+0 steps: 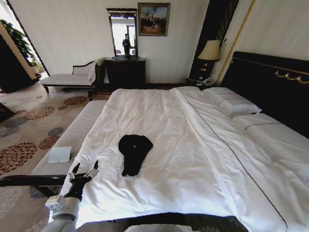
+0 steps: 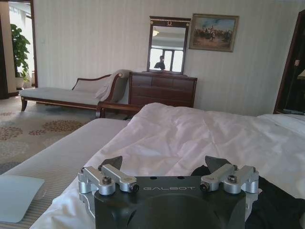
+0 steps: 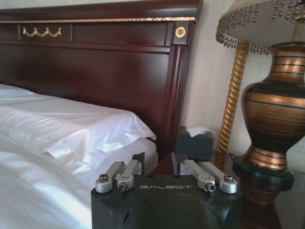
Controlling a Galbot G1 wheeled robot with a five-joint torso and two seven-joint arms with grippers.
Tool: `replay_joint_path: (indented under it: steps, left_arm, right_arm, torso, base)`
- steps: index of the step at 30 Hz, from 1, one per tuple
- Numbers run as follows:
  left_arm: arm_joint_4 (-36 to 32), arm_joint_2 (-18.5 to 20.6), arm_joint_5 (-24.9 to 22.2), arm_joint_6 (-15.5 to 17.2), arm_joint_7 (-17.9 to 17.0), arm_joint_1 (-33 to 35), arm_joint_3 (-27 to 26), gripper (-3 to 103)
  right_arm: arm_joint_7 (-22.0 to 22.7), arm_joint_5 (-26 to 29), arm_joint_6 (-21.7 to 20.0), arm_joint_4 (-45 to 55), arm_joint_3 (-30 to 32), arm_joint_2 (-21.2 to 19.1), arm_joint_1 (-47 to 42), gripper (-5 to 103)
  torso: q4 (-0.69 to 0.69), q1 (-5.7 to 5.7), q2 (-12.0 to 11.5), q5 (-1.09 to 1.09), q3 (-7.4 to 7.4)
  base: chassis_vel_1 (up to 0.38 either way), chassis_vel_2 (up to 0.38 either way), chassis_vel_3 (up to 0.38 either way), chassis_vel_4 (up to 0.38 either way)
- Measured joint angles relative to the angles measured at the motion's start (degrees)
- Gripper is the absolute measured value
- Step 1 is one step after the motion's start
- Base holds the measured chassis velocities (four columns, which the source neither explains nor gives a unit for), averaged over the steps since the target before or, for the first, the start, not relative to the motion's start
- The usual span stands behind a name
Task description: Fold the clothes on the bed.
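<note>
The clothes (image 1: pixel 134 152) are one black T-shirt, bunched in a small heap on the white duvet of the bed (image 1: pixel 193 140), near its foot. My left gripper (image 1: pixel 85 172) hovers open at the bed's near left corner, a short way left of the heap. In the left wrist view the left gripper (image 2: pixel 164 164) has its fingers spread wide, with the black cloth (image 2: pixel 279 205) just beyond and to one side, untouched. My right gripper (image 3: pixel 158 160) is off by the dark headboard (image 3: pixel 95 71), fingers drawn close with nothing between them.
A pale upholstered bench (image 1: pixel 72 135) runs along the bed's left side with a flat white pad (image 1: pixel 59 154) on it. A brass lamp (image 3: pixel 269 119) and tissue box (image 3: pixel 194 140) stand close to my right gripper. A dresser (image 1: pixel 124 72) and chaise (image 1: pixel 67 78) line the far wall.
</note>
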Motion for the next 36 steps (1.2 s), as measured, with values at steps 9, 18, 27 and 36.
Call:
replay_joint_path:
  steps: [9,18,27,36]
  left_arm:
    - [-0.2,-0.1,0.1,0.2,0.0,0.0,0.4,100]
    - [-0.4,-0.4,0.3,0.2,0.0,0.4,0.5,98]
    - [-0.5,-0.5,0.3,0.1,0.0,1.0,0.2,99]
    - [-0.4,-0.7,0.7,0.3,-0.2,0.5,1.0,99]
  right_arm:
    - [-1.5,-1.7,0.4,6.0,-1.0,1.9,-1.8,62]
    - [-2.0,-4.8,-0.3,19.1,-7.5,6.6,-4.2,95]
    - [-2.4,-8.3,1.0,24.8,-13.7,10.6,-6.4,100]
    - [-8.4,-12.3,6.4,32.2,-23.1,15.6,-9.9,100]
  torso:
    - [0.00,0.00,0.0,0.02,0.00]
    - [0.04,0.01,0.0,0.01,0.01]
    - [0.03,0.00,0.0,0.03,0.01]
    - [0.04,0.00,0.0,0.03,0.00]
  base:
    - [0.000,0.000,0.000,0.000]
    - [0.011,0.008,-0.004,-0.011]
    - [0.129,0.121,-0.114,-0.126]
    - [0.040,0.049,-0.049,-0.063]
